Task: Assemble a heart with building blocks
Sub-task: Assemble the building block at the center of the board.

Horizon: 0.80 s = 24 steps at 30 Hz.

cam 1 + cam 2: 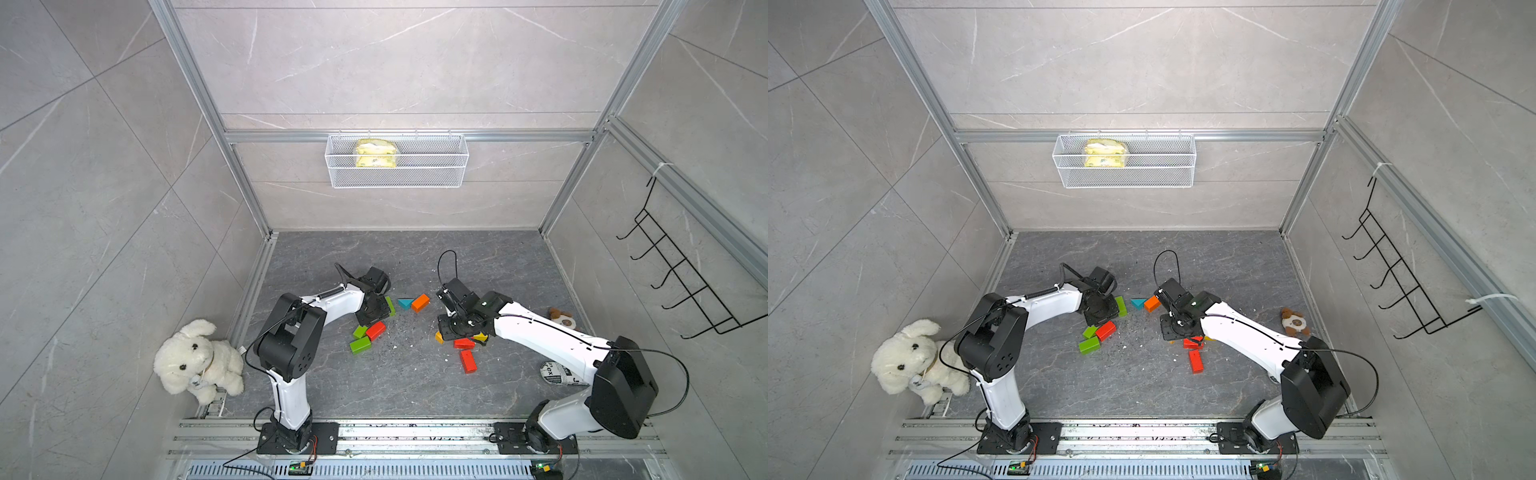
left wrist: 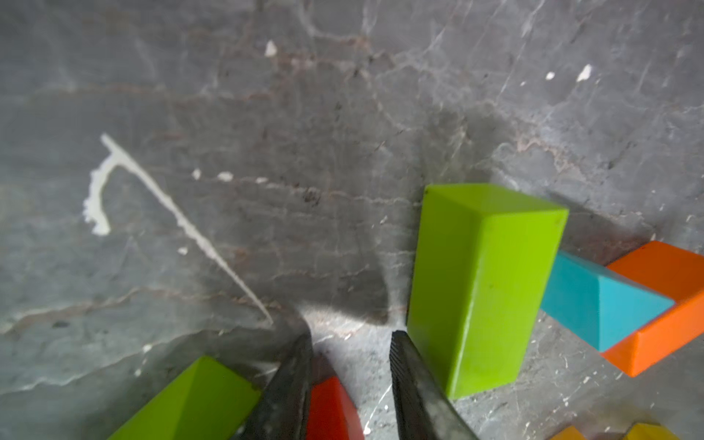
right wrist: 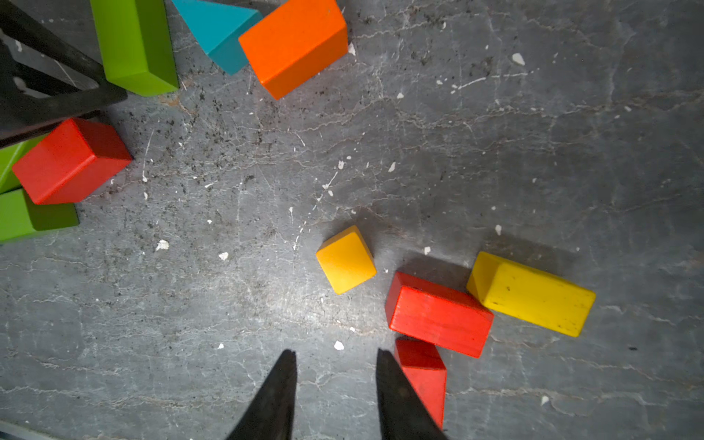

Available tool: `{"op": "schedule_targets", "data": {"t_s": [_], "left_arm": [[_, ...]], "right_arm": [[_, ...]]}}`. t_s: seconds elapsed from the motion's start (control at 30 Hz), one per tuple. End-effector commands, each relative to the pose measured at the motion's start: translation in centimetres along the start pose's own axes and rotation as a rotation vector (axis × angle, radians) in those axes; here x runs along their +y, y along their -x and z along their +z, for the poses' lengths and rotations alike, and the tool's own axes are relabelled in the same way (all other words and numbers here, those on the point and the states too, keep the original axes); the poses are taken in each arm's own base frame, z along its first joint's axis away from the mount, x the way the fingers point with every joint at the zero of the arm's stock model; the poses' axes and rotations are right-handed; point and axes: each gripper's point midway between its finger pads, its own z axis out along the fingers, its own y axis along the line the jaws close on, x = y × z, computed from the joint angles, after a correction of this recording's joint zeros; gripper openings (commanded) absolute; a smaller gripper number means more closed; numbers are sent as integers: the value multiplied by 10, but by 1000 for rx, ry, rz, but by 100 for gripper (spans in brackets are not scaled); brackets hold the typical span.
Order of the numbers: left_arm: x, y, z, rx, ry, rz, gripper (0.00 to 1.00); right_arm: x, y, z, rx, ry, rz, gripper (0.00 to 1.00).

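Roughly in the middle of the dark tabletop (image 1: 415, 395), between the two arms, the building blocks lie in loose groups, and they form no closed heart outline.

Toward the back edge a green bar (image 1: 390, 305), the teal triangle (image 1: 405, 302) and an orange bar (image 1: 420, 302) sit in a short row. In the right wrist view the triangle touches the orange bar, with the green bar just beside it.

A little nearer the front and the left edge, a red block (image 1: 375, 330) lies against a small green block (image 1: 359, 331), and a longer green block (image 1: 360, 345) sits just in front of them.

On the right side of the cluster the orange-yellow cube (image 3: 346, 260) stands alone, near a red bar (image 3: 438, 314). That bar meets a yellow bar (image 3: 531, 293) at one corner. A second red bar (image 3: 423, 373) lies just beside the first, toward the front edge.

The left gripper (image 2: 350, 337) sits low between the green bar and the red block. Its jaws are parted with bare tabletop between the tips, and it grasps nothing. One finger is right next to the green bar.

The right gripper (image 3: 335, 354) hangs over the right-hand group, also released, with only tabletop between its tips. The cube lies ahead of them and the second red bar is beside one finger.

A white plush dog (image 1: 195, 361) sits by the front left corner, and a small brown plush (image 1: 559, 316) lies at the right edge. A wire basket (image 1: 332, 170) on the back wall holds a yellow packet (image 1: 375, 153).
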Motion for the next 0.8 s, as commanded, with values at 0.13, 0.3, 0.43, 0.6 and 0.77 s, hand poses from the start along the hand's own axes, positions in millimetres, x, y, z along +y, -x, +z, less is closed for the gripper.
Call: {"op": "schedule_targets", "data": {"t_s": [0.13,0.3,0.43,0.6,0.77], "left_arm": [[-21,15,0,-20,-31,87,38],[-21,19,1,-29,-17,109,38],[-19,18,2,-30,-15,110,38],[-21,22,-2,-47,-13,123,39],[-28,20,-1,-32,-47,117,39]], "right_arm": [[-1,-8,5,17,-1,16,38],[1,-7,5,18,6,17,38],[0,-8,5,19,3,17,38],[1,-9,5,23,6,19,38],[1,-8,5,21,5,18,38]]}}
